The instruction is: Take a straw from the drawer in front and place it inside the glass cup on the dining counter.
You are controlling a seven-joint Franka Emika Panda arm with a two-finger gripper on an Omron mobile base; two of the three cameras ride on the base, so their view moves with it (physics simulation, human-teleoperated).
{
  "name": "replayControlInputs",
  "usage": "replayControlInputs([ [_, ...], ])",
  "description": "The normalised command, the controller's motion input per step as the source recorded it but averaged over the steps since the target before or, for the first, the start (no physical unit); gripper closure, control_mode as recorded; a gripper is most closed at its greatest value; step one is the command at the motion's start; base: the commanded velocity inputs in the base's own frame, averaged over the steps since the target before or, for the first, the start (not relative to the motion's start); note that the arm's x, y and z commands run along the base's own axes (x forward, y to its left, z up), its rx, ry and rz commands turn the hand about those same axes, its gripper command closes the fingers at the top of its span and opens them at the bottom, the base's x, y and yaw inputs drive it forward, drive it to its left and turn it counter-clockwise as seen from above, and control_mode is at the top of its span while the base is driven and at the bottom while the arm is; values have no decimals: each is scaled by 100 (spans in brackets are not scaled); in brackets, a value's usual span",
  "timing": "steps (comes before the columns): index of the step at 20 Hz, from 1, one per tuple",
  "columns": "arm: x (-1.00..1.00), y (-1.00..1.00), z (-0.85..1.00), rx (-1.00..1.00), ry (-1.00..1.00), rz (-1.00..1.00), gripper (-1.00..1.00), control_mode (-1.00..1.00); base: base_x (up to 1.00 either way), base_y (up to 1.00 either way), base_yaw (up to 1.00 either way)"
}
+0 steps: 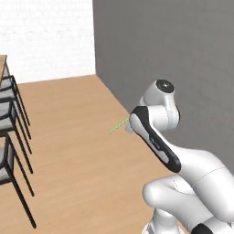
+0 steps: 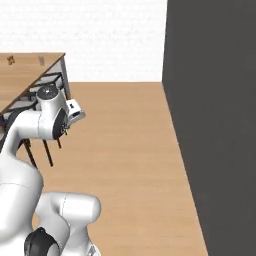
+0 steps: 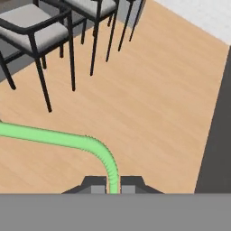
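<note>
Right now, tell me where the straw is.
The straw is clamped between the gripper's fingertips in the hand view, held above the wooden floor near the dark chairs; its green tip pokes left past the arm.

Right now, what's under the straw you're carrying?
Bare wooden floor lies under the straw, which runs from the gripper out to the view's left edge. Black chairs stand farther off. The floor directly beneath the gripper is hidden.

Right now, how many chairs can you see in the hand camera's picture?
3, along the top edge: one chair at the upper left, a second right of it, and a third's legs further right. More may be cut off.
</note>
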Motion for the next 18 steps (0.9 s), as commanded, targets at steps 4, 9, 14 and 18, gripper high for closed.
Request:
replayControlInputs([
  [4, 0, 0, 0, 0, 0, 0, 100, 100, 99, -58, 45],
  [9, 0, 0, 0, 0, 0, 0, 100, 100, 99, -59, 45],
  [14, 0, 0, 0, 0, 0, 0, 100, 100, 99, -60, 45],
  [18, 0, 0, 0, 0, 0, 0, 100, 100, 97, -61, 45],
])
